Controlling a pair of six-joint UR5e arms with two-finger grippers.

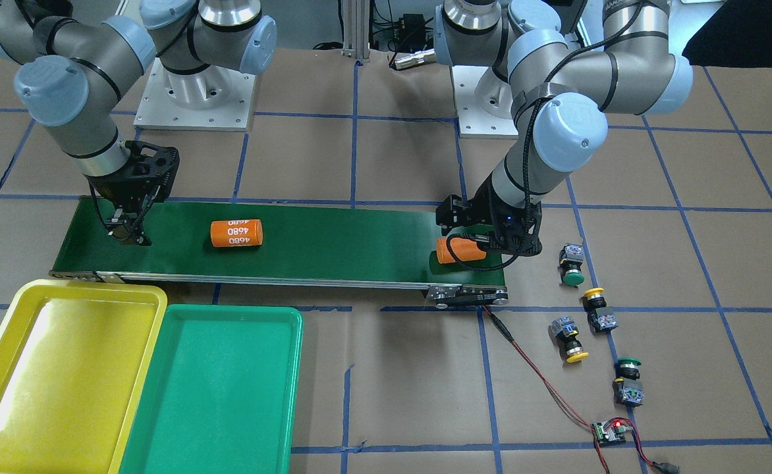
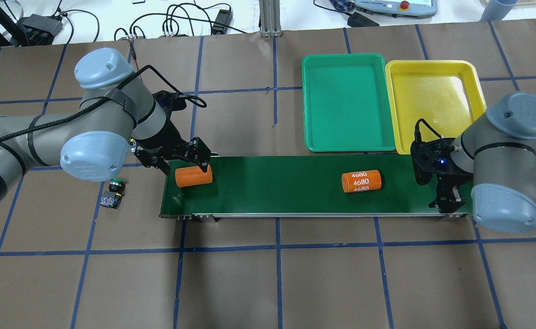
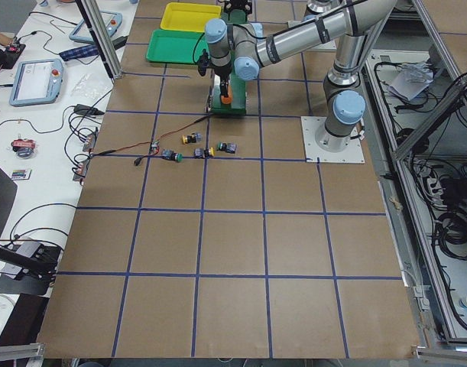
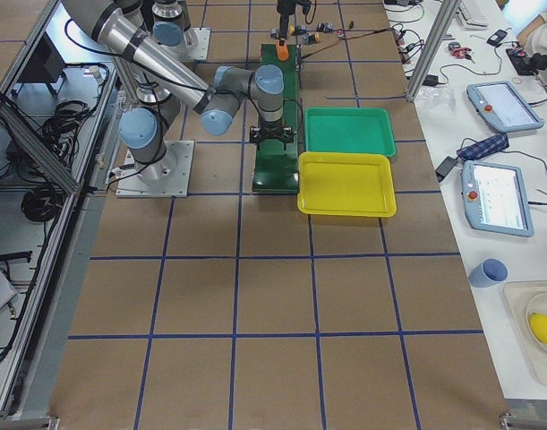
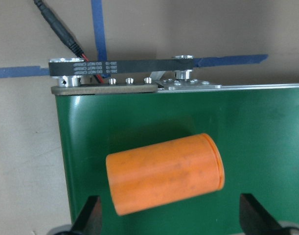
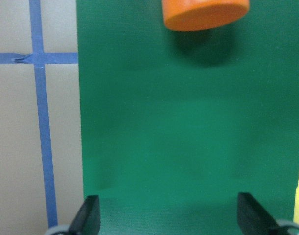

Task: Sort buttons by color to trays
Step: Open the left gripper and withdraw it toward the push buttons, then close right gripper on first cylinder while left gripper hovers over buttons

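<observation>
Four buttons (image 1: pixel 597 309) are lying on their sides on the table just beyond the conveyor belt's (image 1: pixel 333 243) end, beside the left gripper (image 5: pixel 171 223), which is hanging released astride an orange cylinder (image 5: pixel 164 174). Their long axes are running crosswise to the belt, with caps alternating toward and away from the robot. The right gripper (image 6: pixel 170 218) — also released — is hovering well apart, near the trays (image 1: pixel 234 309).

Glossy yellow tray (image 1: pixel 63 368), green tray (image 1: pixel 218 395), dark-green belt (image 1: pixel 346 240), 2 orange cylinders (image 1: pixel 236 233).

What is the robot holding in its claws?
Nothing. The left gripper is open over the smooth orange cylinder lying on the dark-green conveyor belt; the right gripper is open over bare belt.
</observation>
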